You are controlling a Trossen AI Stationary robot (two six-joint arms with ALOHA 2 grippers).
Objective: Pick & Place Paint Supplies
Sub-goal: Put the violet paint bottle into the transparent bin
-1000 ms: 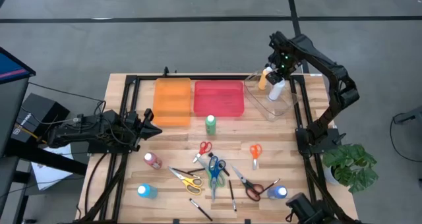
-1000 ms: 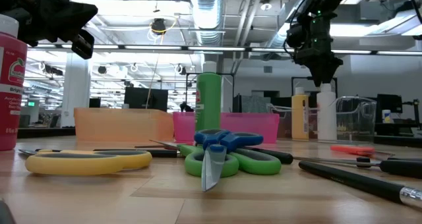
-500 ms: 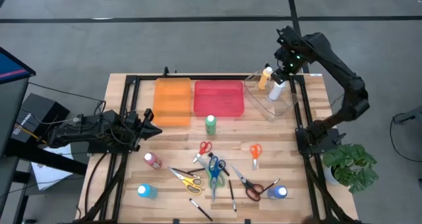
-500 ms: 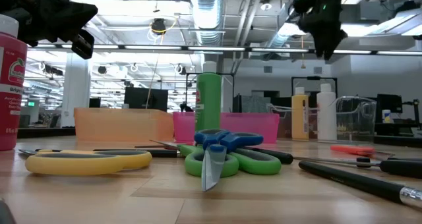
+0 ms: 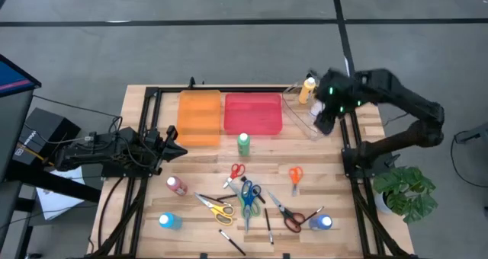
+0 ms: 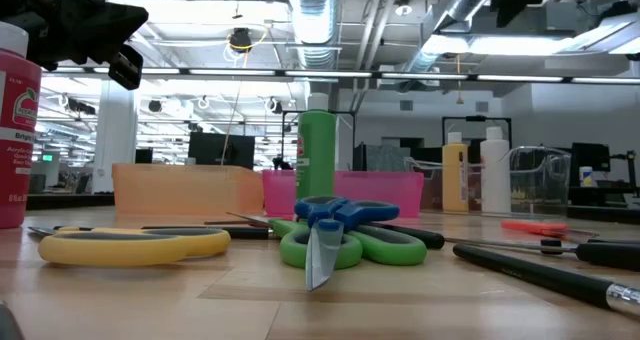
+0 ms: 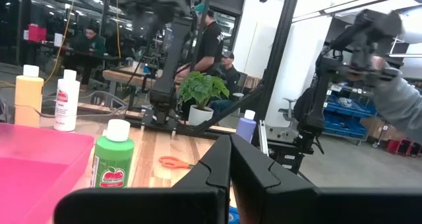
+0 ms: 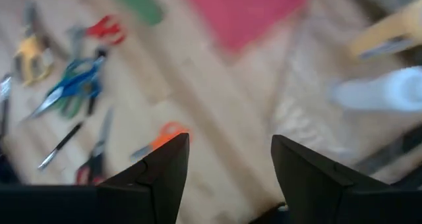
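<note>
**Two bottles binned, right arm over the clear bin with nothing in its jaws**

Start with the wooden table (image 5: 198, 174): three bins line its far edge, an orange bin (image 5: 199, 117), a pink bin (image 5: 253, 113) and a clear bin (image 5: 305, 116) at the right end. You can see that sorting by kind is probably the plan, since the clear bin alone holds paint: a yellow bottle (image 6: 455, 178) and a white bottle (image 6: 494, 170) stand upright in it, side by side.

Your right gripper (image 5: 326, 119) hangs above that clear bin, fingers spread apart and holding nothing; its wrist view looks down past them at the bottles and out over the tabletop. Your left gripper (image 5: 172, 147) waits raised at the table's left side, fingers pressed together and empty, pointing across the table.

Everything else lies in the open for you to collect. A green bottle (image 5: 243, 142) stands just in front of the pink bin, a pink bottle (image 5: 176, 185) and a blue bottle (image 5: 168, 221) stand toward the left, and another blue bottle (image 5: 323, 222) toward the right. Scissors crowd the middle: a blue pair lying over a green pair (image 5: 247, 196), a yellow pair (image 5: 215, 206), a small red pair (image 5: 235, 172), an orange pair (image 5: 295, 177) and a dark red pair (image 5: 286, 216). Thin dark brushes (image 5: 268, 225) lie among them, hardest to grip.
</note>
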